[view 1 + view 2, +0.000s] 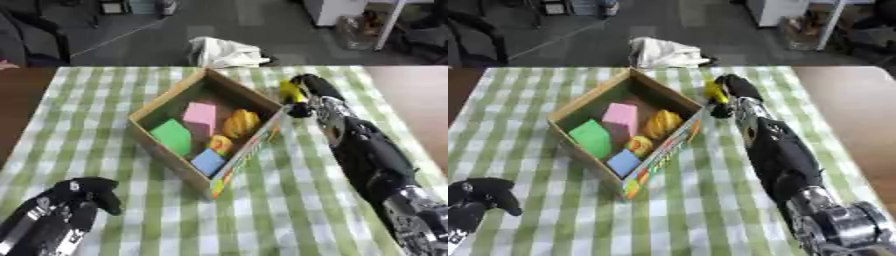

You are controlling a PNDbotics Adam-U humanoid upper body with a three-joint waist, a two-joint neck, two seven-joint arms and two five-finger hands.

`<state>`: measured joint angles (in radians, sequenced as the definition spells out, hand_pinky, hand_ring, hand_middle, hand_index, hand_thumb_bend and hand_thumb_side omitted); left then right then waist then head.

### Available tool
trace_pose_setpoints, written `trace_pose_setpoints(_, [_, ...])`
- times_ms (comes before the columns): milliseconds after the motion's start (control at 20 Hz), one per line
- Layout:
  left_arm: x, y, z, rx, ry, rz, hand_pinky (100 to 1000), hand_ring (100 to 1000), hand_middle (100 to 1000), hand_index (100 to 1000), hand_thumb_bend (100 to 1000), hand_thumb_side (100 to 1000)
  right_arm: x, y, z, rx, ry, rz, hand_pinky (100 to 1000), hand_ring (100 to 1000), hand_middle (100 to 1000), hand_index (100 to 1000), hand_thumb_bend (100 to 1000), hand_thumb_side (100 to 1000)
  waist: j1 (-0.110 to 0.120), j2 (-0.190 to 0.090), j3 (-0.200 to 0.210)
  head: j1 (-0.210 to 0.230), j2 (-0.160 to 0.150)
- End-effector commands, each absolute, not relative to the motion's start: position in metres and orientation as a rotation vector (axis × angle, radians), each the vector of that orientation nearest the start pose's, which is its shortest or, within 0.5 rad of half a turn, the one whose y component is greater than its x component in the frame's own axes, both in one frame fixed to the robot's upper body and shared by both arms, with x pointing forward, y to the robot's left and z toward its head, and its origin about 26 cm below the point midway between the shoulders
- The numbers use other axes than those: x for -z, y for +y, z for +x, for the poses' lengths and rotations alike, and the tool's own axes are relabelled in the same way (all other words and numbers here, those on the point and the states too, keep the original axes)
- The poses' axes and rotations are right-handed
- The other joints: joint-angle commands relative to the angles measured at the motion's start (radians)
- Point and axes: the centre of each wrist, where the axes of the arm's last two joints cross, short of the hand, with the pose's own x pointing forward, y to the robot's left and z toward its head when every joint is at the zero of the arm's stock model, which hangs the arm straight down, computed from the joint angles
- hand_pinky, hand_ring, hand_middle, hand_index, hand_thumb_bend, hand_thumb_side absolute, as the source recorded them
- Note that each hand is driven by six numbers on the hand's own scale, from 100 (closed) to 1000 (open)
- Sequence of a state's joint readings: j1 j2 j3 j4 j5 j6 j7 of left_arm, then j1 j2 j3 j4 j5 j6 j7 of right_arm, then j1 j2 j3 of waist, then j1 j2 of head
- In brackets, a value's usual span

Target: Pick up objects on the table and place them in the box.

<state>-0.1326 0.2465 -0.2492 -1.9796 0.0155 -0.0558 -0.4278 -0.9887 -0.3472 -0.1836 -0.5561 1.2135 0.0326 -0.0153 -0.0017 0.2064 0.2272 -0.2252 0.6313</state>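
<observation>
1. While your right hand (pixel 302 95) grasps the yellow object (pixel 290 90) beside the box (pixel 171 99), lift it off the counter (pixel 289 200) before moving left.
2. Right eye view: release only above the box; the left hand (pixel 479 197) hovers open, well away.

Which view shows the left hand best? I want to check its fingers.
The left eye view: the left hand is partly cut off at the lower left corner, fingers open and holding nothing. The right eye view cuts off more of it at the picture's edge.
</observation>
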Motion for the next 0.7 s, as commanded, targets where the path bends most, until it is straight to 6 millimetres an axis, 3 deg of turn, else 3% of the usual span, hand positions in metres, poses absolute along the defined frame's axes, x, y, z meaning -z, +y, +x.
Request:
trace_pose_setpoints(50, [-0.134,0.204,0.273,0.903,-2.006,-0.369,650,588,568,786,100,642,-0.148,-0.32,0.494,-0.925,-1.241,-1.269,695,528,369,573,100,198,0.003,-0.013,-0.002,-0.001,-0.014])
trace_pose_setpoints(250, [-0.134,0.205,0.273,0.897,-2.004,-0.367,650,588,568,785,100,645,-0.177,-0.318,0.494,-0.818,-1.373,-1.35,650,476,267,478,100,217,0.001,-0.016,-0.006,0.002,-0.01])
trace_pose_setpoints(550, [-0.133,0.206,0.273,0.889,-1.991,-0.361,650,588,567,785,100,647,-0.196,-0.312,0.494,-0.722,-1.586,-1.351,632,456,251,471,100,293,-0.007,-0.025,-0.009,0.006,-0.006])
trace_pose_setpoints(600, [-0.133,0.207,0.273,0.888,-1.99,-0.359,650,588,566,784,100,648,-0.2,-0.308,0.494,-0.726,-1.621,-1.341,634,456,252,472,100,362,-0.009,-0.027,-0.009,0.006,-0.005])
trace_pose_setpoints(650, [-0.133,0.207,0.273,0.887,-1.988,-0.358,650,588,566,784,100,647,-0.204,-0.304,0.494,-0.738,-1.653,-1.327,634,456,252,472,100,306,-0.01,-0.028,-0.01,0.007,-0.005])
trace_pose_setpoints(700, [-0.133,0.207,0.273,0.887,-1.987,-0.358,650,588,566,784,100,648,-0.209,-0.3,0.494,-0.753,-1.686,-1.309,642,461,262,483,100,306,-0.011,-0.03,-0.01,0.008,-0.003])
